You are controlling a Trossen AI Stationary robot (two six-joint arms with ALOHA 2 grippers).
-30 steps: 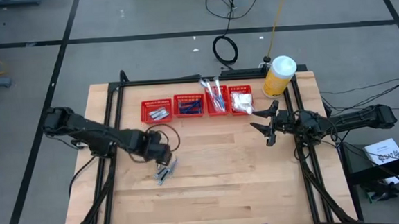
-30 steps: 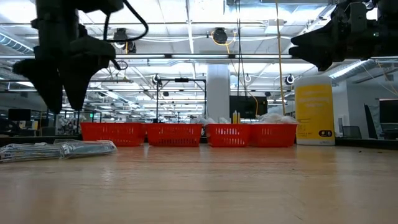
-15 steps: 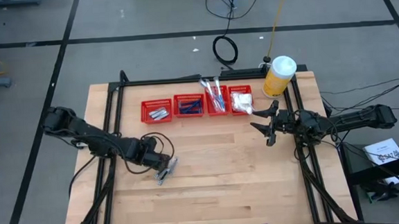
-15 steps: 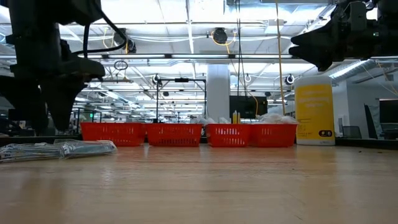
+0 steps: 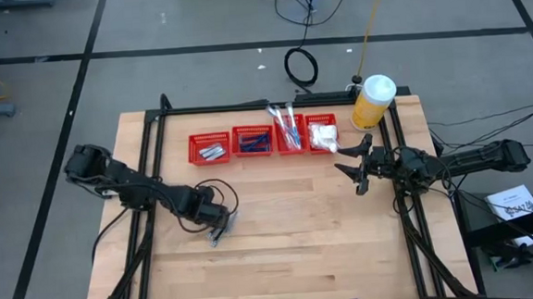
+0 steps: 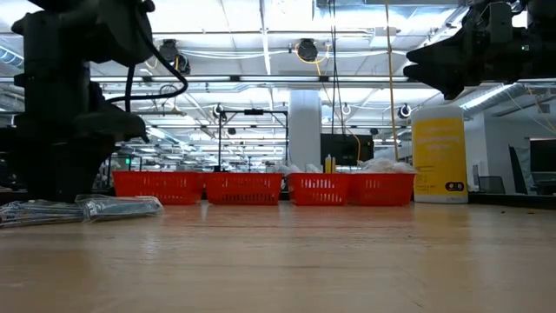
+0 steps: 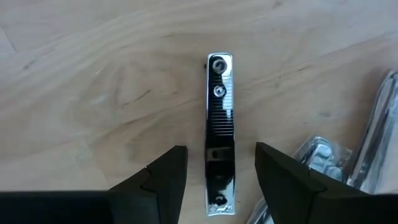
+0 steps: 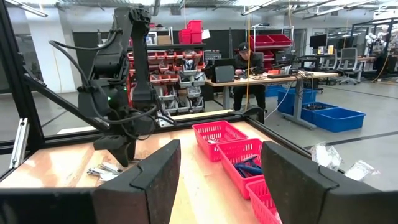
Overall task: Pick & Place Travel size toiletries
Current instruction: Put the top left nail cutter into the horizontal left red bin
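High view: left gripper [image 5: 218, 228] low over silvery nail clippers lying loose on table [image 5: 300, 249], well in front of leftmost red basket [image 5: 209, 147]. Right gripper [image 5: 353, 167] parked just in front of rightmost basket [image 5: 322, 134], near yellow bottle [image 5: 371, 101].

Low view: nail clippers flat on wood, in front of baskets.

Left wrist: fingers [image 7: 166, 177] apart, straddling one nail clipper, not clenched.

Right wrist: fingers [image 8: 158, 171] spread, nothing between.

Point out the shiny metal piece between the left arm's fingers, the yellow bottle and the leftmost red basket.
Shiny metal piece [image 7: 219, 134], left wrist view, its ribbed middle.
Yellow bottle [image 5: 370, 112], high view, its yellow body.
Leftmost red basket [image 5: 192, 149], high view, its left rim.
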